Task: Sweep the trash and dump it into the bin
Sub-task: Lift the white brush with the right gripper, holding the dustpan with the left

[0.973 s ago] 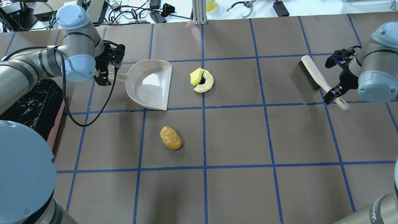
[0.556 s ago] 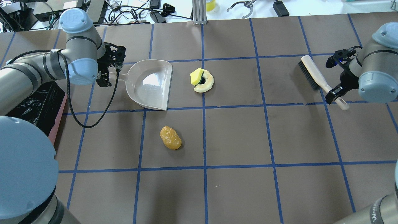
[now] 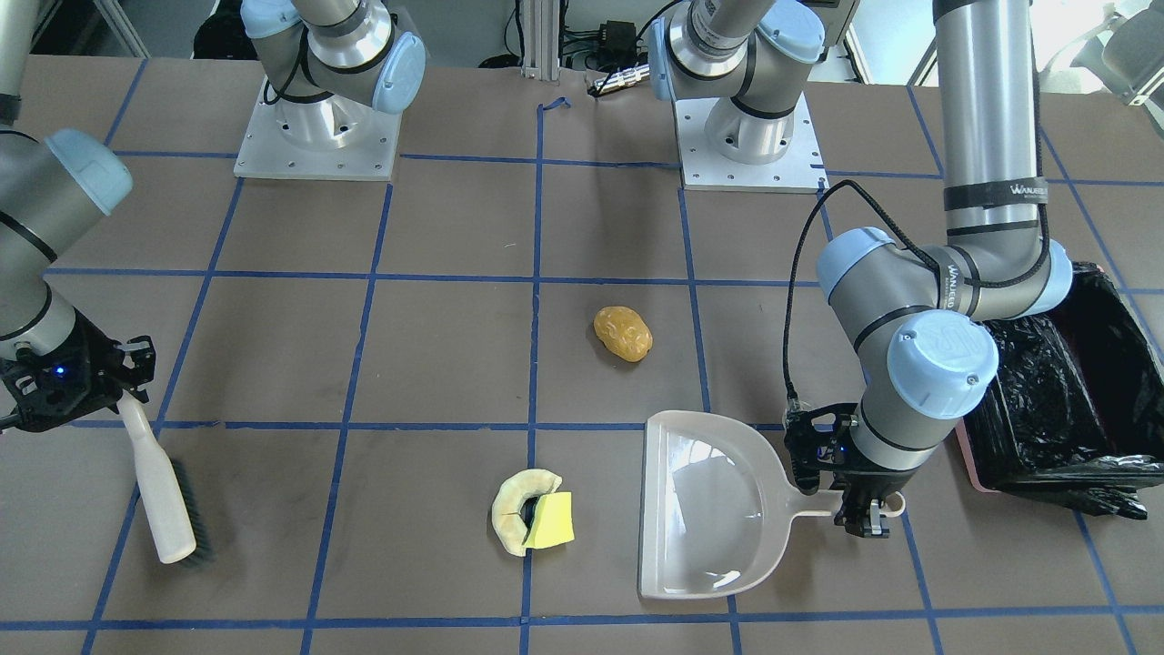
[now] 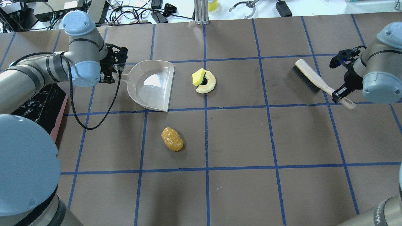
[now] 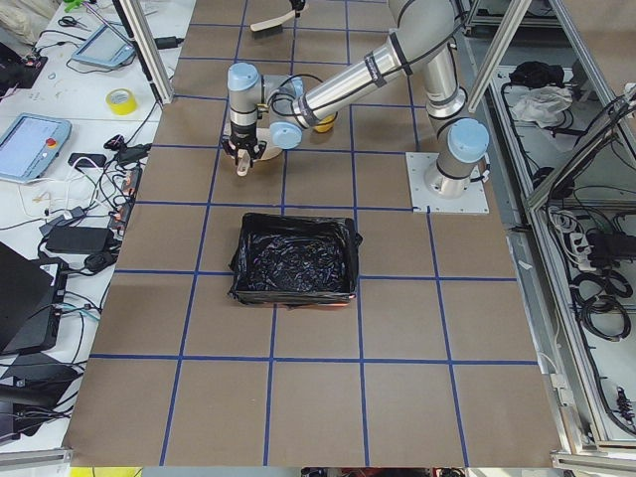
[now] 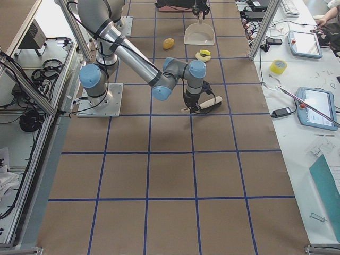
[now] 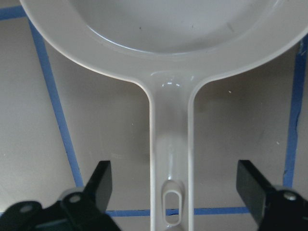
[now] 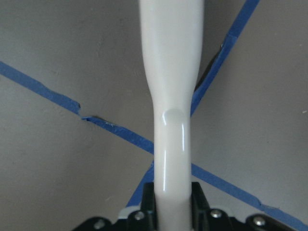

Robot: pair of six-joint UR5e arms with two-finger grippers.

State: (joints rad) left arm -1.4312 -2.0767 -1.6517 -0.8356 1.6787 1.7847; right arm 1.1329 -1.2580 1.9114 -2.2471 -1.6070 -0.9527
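Left tool [image 7: 174, 179] is spread wide, one finger on each side of the dustpan [image 4: 154, 84] handle, not touching it. In the left wrist view the handle's hang-hole sits about midway between the fingers. The translucent beige dustpan lies flat on the worktop [image 4: 238, 194], far-left area, with its mouth facing right.

Right tool [image 4: 338, 94] is clamped on the cream handle of the brush [image 4: 309, 78], close to the handle's end. The black bristle head points away to the far left. Cannot tell whether the bristles touch the worktop.

All the trash is on the worktop, outside both dustpan and bin. The yellow sponge piece [image 4: 198, 77] leans into the curve of the pale half-ring [image 4: 209, 84], touching it, and the pair is just right of the dustpan mouth. The golden-brown potato-like lump [image 4: 172, 139] sits alone, nearer the robot, well apart from the pair and from the dustpan.

The pink bin [image 4: 59, 117] with its black bag liner [image 4: 42, 106] is at the worktop's left edge. It is partly hidden under the left arm [image 4: 28, 75], on the handle side of the dustpan.
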